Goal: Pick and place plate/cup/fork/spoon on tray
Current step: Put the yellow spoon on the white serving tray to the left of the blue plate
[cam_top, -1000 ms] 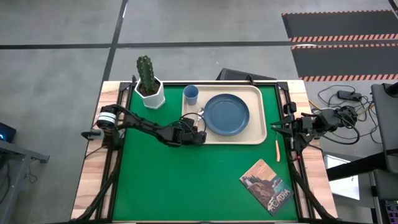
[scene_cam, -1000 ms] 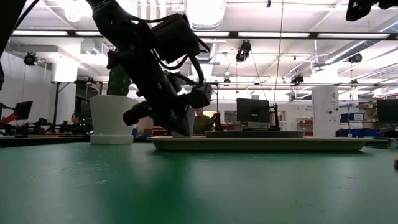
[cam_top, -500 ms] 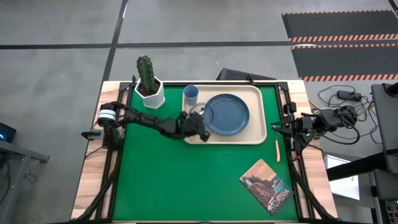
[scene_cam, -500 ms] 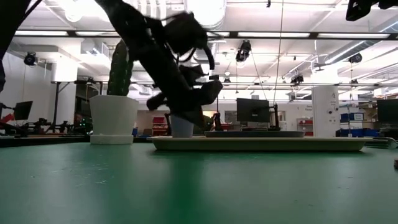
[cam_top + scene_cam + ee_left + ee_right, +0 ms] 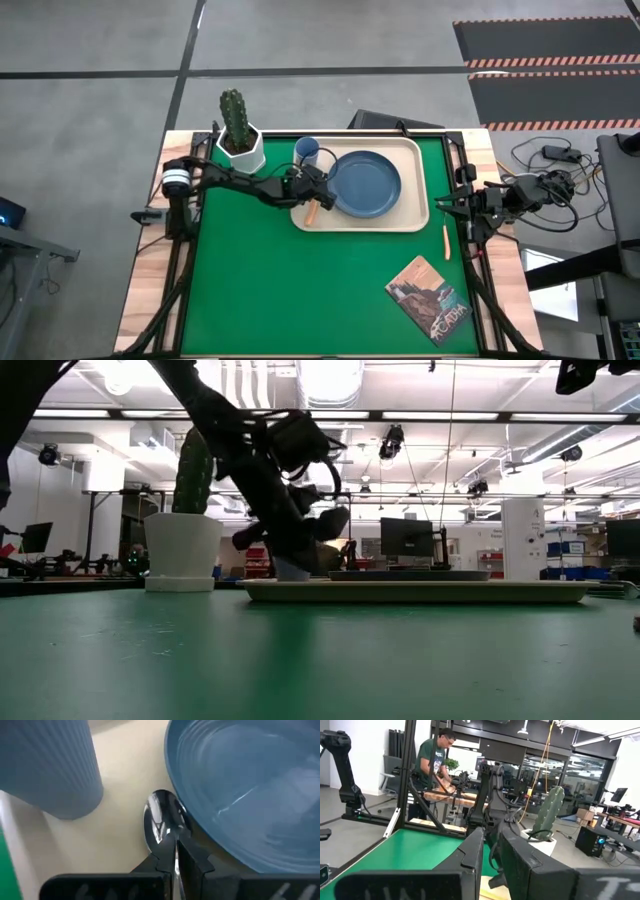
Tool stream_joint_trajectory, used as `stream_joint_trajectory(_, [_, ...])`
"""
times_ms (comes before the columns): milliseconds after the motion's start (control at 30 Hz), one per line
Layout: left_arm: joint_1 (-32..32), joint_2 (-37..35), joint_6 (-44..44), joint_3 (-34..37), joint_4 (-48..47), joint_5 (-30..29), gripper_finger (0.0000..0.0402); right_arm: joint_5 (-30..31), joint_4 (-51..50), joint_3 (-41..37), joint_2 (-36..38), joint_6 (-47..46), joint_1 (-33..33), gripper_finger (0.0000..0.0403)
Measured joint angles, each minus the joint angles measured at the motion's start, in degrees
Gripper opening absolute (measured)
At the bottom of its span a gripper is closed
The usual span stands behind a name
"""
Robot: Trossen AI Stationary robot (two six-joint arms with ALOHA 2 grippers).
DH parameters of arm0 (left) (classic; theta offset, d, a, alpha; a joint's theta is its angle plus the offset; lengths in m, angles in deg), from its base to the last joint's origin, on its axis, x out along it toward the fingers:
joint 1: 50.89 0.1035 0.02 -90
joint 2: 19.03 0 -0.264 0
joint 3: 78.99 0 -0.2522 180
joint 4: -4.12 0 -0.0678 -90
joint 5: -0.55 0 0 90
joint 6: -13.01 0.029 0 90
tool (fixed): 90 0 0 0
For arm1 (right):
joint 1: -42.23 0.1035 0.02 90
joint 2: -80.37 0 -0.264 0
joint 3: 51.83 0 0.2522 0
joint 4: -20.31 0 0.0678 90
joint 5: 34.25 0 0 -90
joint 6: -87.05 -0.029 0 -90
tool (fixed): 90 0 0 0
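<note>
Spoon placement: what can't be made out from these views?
- Spoon: in the left wrist view, the handle is hidden by the left end effector shut on it; contact between its bowl and the tray is unclear.
- Fork: in the high view, the tines are too small to make out; it lies near the waiting right end effector at the table's right edge.
- Cup: in the low view, it sits mostly behind the left arm.

One readable text only: large white lettering, approx. "ACADIA", on the illustrated rectangular postcard-like booklet (image 5: pixel 427 299) lying on the green table mat (image 5: pixel 300 290) at 4 o'clock. Small print on it too tiny to read.
</note>
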Motion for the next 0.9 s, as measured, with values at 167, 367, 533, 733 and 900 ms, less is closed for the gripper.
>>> stream_joint_trajectory(167, [0.07, 2.55, -0.07, 0.02, 1.71, 0.00, 0.0000, 0.00, -0.01, 0.00, 0.00, 0.00, 0.00, 0.0052])
stream_joint_trajectory(367, [0.48, 4.13, 0.05, 0.04, 4.61, -0.96, 0.0000, -0.01, -0.03, 0.00, 0.00, 0.04, 0.00, 0.0052])
stream_joint_trajectory(533, [0.59, 4.92, -1.31, 0.07, 4.67, -2.20, 0.0000, 0.00, -0.02, 0.00, 0.00, 0.04, 0.00, 0.0052])
stream_joint_trajectory(733, [0.59, 4.92, -2.98, 0.09, 4.54, -4.58, 0.0000, 0.00, -0.03, 0.00, 0.00, 0.11, 0.00, 0.0052])
stream_joint_trajectory(900, [0.59, 4.91, -4.82, 0.09, 1.56, -5.05, 0.0000, 0.00, -0.02, 0.00, 0.00, 0.09, 0.00, 0.0052])
